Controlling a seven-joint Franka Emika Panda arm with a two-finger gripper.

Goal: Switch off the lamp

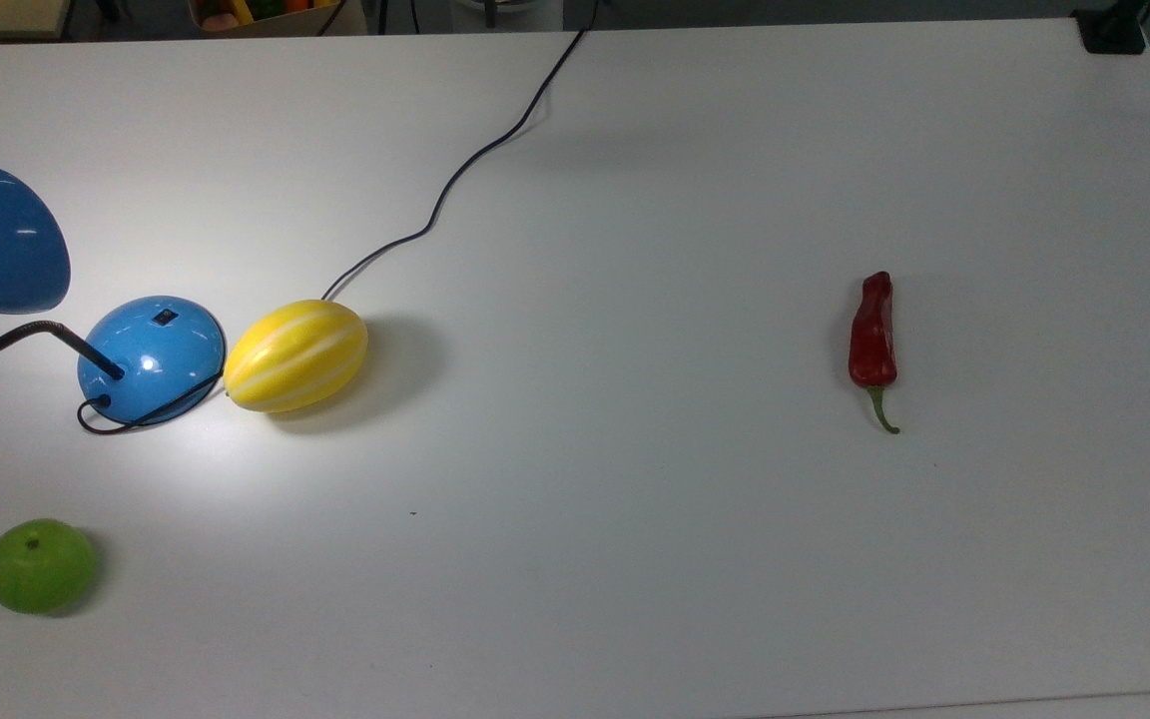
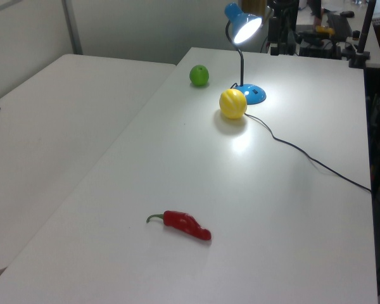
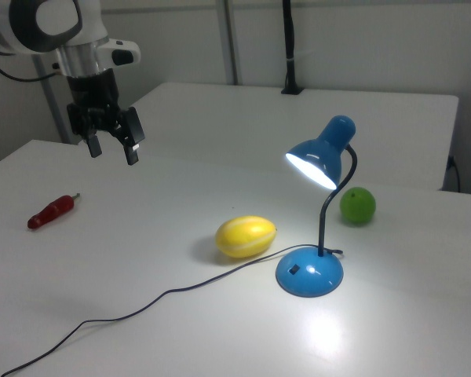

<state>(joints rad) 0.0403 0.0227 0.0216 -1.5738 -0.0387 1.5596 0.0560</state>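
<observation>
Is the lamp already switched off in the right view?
No, the lamp is lit: the inside of its shade glows white and throws a bright patch on the table near its base.

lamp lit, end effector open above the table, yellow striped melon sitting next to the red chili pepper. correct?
Not quite. The yellow white-striped melon sits beside the dome base of the glossy blue desk lamp, far from the red chili pepper, as the top view shows. The lamp is lit, and the end effector hangs open above the white table.
</observation>
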